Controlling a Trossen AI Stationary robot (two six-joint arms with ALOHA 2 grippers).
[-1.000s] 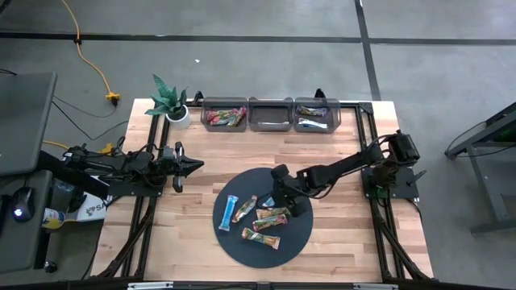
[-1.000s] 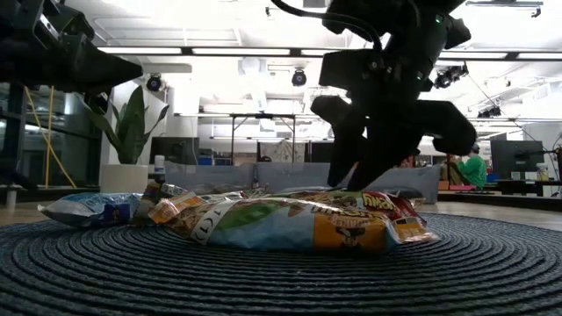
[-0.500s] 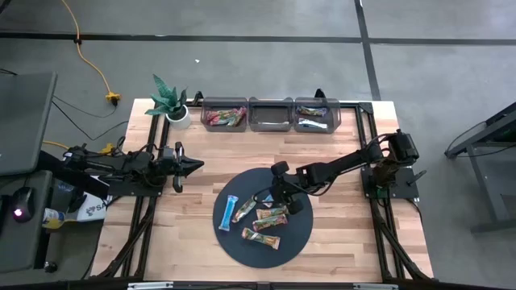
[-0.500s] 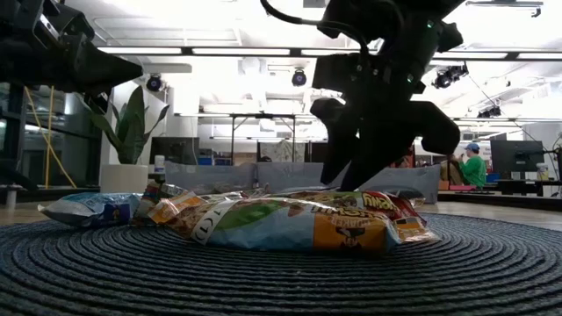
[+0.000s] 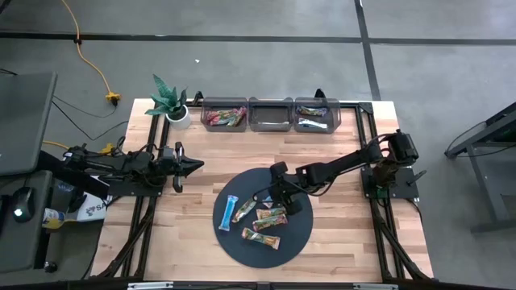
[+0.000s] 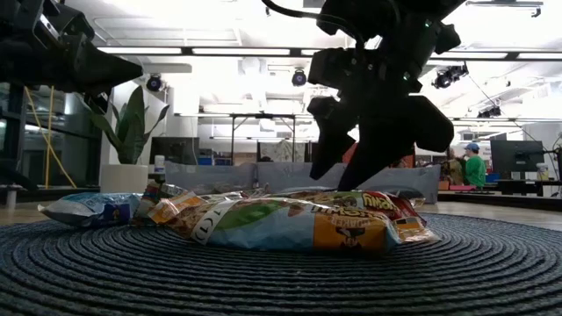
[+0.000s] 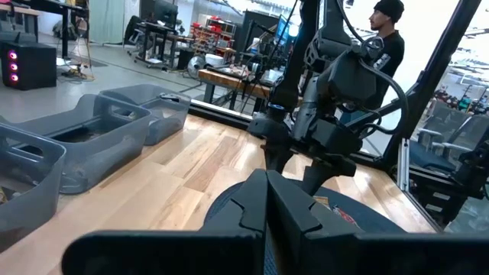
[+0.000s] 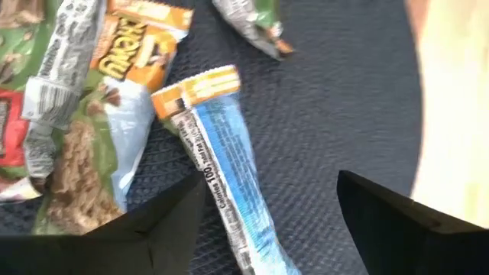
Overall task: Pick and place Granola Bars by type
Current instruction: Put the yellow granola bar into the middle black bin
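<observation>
Two dark, near-black jointed arms, built of slim tubular links with bulkier rounded joint housings. Black cables looped along the right arm near its wrist. Each ended in a two-finger gripper of blocky, angular, matte black fingers. Left gripper tapered to a point.

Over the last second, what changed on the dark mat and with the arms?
The right end effector shifted leftward over the dark mat, its jaws spreading wide above the light blue bar; nothing grasped. The other bars, the three bins and the left end effector stayed put.
</observation>
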